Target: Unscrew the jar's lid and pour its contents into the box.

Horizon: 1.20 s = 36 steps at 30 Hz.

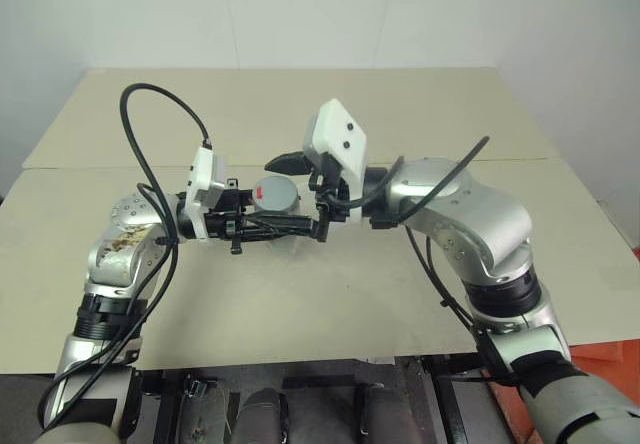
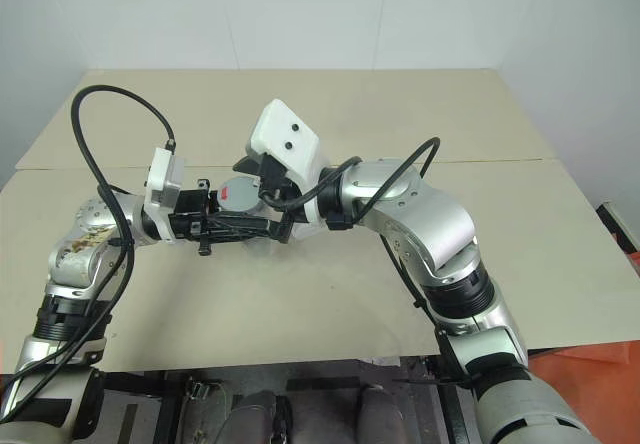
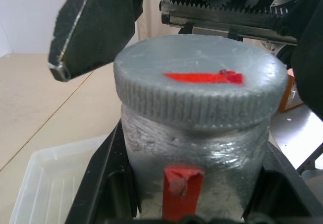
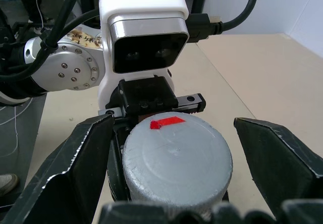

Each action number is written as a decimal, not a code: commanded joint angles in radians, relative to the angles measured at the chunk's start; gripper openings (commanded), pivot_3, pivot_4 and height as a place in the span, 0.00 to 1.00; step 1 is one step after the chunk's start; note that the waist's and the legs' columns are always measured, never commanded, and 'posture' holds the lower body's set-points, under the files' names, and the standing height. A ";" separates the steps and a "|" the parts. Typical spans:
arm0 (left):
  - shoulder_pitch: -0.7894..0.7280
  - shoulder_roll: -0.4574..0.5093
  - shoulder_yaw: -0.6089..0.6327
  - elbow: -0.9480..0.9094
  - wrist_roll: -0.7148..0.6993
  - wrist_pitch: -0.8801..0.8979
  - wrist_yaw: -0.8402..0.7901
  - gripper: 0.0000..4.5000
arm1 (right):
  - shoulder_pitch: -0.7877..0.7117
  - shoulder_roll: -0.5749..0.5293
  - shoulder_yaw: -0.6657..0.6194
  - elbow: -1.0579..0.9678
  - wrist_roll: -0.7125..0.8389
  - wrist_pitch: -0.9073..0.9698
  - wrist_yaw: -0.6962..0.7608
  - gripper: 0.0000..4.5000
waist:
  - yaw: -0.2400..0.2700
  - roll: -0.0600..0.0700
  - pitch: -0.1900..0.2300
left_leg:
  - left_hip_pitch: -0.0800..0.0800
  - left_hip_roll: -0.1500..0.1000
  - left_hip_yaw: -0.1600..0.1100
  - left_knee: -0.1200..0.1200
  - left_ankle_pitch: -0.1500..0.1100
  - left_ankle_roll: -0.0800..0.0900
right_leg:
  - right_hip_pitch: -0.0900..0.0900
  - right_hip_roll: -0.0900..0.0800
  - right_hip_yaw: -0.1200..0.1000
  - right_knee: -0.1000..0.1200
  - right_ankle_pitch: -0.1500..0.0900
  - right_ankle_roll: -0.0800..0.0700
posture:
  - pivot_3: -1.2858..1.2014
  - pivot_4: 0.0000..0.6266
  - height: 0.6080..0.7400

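Left gripper [image 1: 285, 226] is clamped on the jar [image 1: 275, 202], holding it up over the table [image 1: 300, 294] approx. mid-scene, w/ the jar's lid [image 1: 276, 193] still on. Right gripper [image 1: 300, 179] comes in from the opposite side, jaws spread wide either side of the lid, not touching it as far as the head views let me judge.

Left wrist view: jar [image 3: 194, 173] is silvery-grey, surface rough and crinkled like wrapped tape, w/ a vertical red stripe low on its front. Lid [image 3: 199, 88] is grey, round, ribbed round the edge, as wide as the jar, w/ a red strip across the top. Black fingers [image 3: 106, 183] press the jar's sides. Clear plastic box [image 3: 50, 188] sits on the table below and beside the jar; a corner w/ ridged floor shows. Contents not visible, jar's opaque.

Right wrist view: lid [image 4: 176, 156] seen from above, flat grey disc, red mark near the far edge. Right fingers [image 4: 70, 168] stand well apart on both sides, clear gaps to the lid.
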 commanded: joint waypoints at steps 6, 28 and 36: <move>0.001 0.008 0.012 -0.034 -0.018 0.001 -0.005 0.44 | -0.013 0.005 -0.033 -0.034 0.019 -0.023 0.008 0.99 | 0.000 0.000 0.000 | 0.000 0.000 0.000 0.000 0.000 0.000 | 0.000 0.000 0.000 0.000 0.000 0.000 | 0.52 0.24 1.00; 0.007 0.019 0.016 -0.048 -0.022 0.010 -0.006 0.44 | -0.001 0.017 -0.026 -0.028 0.024 -0.023 -0.001 0.61 | 0.000 0.000 0.000 | 0.000 0.000 0.000 0.000 0.000 0.000 | 0.000 0.000 0.000 0.000 0.000 0.000 | 0.52 0.24 1.00; 0.017 0.027 0.015 -0.065 -0.039 0.022 -0.023 0.44 | 0.009 0.010 -0.032 -0.009 0.025 -0.093 0.051 0.61 | 0.000 0.000 0.000 | 0.000 0.000 0.000 0.000 0.000 0.000 | 0.000 0.000 0.000 0.000 0.000 0.000 | 0.52 0.24 1.00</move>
